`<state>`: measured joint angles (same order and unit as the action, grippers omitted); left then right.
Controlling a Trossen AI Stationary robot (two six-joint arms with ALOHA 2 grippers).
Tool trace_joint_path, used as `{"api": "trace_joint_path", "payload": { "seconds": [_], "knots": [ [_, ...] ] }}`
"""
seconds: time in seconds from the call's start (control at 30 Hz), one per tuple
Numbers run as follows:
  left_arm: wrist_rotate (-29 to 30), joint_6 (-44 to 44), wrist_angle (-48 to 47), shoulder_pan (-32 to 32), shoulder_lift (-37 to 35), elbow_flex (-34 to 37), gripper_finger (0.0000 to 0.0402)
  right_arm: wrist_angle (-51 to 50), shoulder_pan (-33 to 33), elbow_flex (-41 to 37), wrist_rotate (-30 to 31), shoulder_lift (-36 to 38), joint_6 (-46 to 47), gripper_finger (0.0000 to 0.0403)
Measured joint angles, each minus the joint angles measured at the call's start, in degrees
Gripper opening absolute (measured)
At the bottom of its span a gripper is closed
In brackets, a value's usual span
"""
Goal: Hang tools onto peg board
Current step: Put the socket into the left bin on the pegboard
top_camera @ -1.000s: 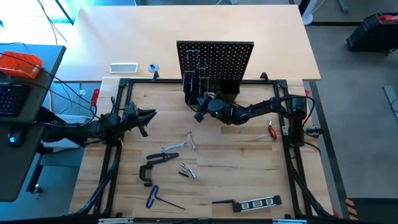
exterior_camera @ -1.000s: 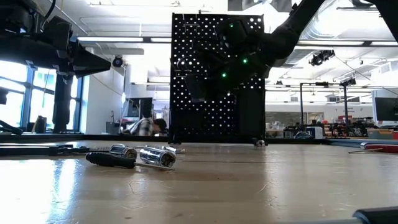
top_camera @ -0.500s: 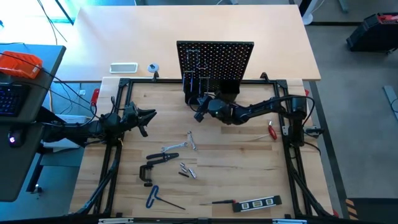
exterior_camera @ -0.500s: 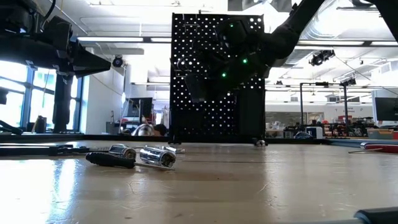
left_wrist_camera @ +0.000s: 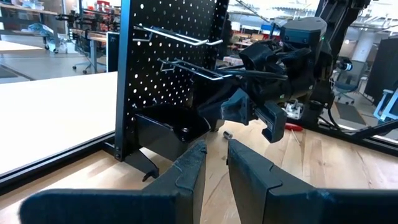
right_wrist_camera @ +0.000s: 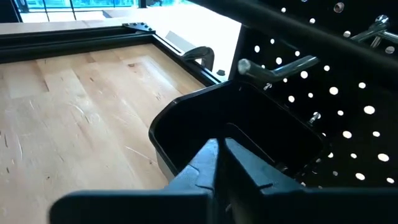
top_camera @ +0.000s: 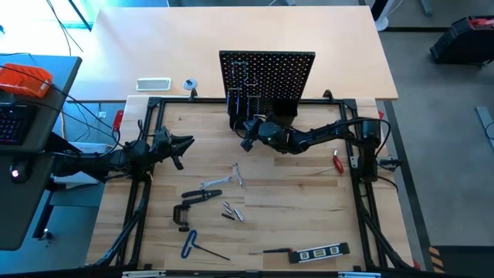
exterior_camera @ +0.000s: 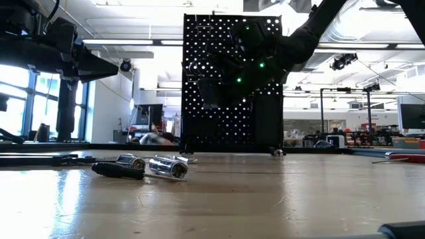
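Your right gripper sits right at the foot of the upright black perforated peg board, its dark fingers nearly pressed together with only a thin slit between them and nothing visible in their grasp. In its wrist view the fingertips point into an open black plastic holder box at the board's base, with silver wire hooks sticking out of the board just above it.

Your left gripper waits well to the side of the board, over the wooden surface, aimed toward the right gripper. Its two fingers stand a narrow gap apart and hold nothing.

Most of the tools lie on the surface, apart from both grippers, on the near side away from the board. Closest to your left gripper are the silver wrenches, then the black-handled pliers and a cluster of small silver sockets and a dark screwdriver. Farther out lie the black C-clamp, the blue-handled hex key and, near the front edge, the black marked level. A red-handled tool lies beside the right arm's base.

Beyond the board, a white rectangular tray rests on the pale table behind.
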<state>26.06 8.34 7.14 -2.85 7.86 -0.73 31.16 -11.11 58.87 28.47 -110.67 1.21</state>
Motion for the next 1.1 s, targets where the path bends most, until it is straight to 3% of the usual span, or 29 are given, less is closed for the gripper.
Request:
{"api": "trace_joint_path", "payload": {
  "seconds": [0.17, 0.3, 0.67, 1.1],
  "knots": [
    [0.0, 0.0, 0.0, 0.0, 0.0, 0.0, 0.006, 0.0, 0.0, 0.0, 1.7, 0.0, 1.7, 0.0107],
    [0.0, 0.0, 0.0, 0.0, 0.0, 0.0, 0.006, -0.1, 0.0, 0.0, 2.6, 0.0, 2.8, 0.0137],
    [0.0, 0.0, 0.0, 0.0, 0.0, 0.0, 0.006, -1.0, 0.5, 0.0, -2.4, 0.1, 1.3, 0.0142],
    [-1.5, 0.0, -0.8, 0.0, 0.0, 0.0, 0.006, -7.6, 8.1, 0.0, 1.0, 0.7, -2.7, 0.0142]
  ]
}}
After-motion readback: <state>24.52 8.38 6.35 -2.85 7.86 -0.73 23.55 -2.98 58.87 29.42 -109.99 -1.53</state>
